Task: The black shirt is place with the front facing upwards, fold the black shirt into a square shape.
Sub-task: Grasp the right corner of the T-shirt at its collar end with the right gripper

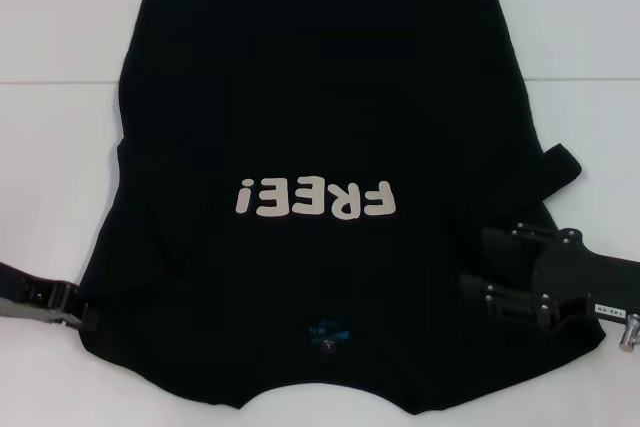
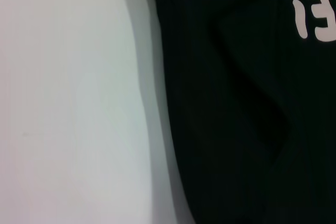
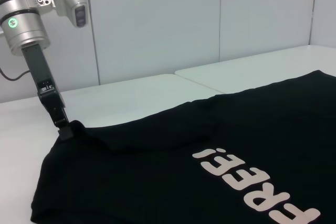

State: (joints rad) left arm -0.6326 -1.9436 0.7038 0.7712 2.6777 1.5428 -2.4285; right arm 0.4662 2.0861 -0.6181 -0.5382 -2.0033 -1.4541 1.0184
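Lying flat, print up: shirt (image 1: 320, 97). Left gripper (image 1: 82, 315) pinching its edge; right gripper (image 1: 480, 292) over opposite side, fingers open.

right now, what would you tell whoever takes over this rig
Left gripper: at the near left edge of the black shirt, fingertips down at the cloth; it is pinching it.
Right gripper: low over the shirt's near right side; its grip is open.
The shirt lies on the white table front up, the FREE! print showing, only the left sleeve already folded in over the body.
Left to do: the remaining folds that bring it to a square.
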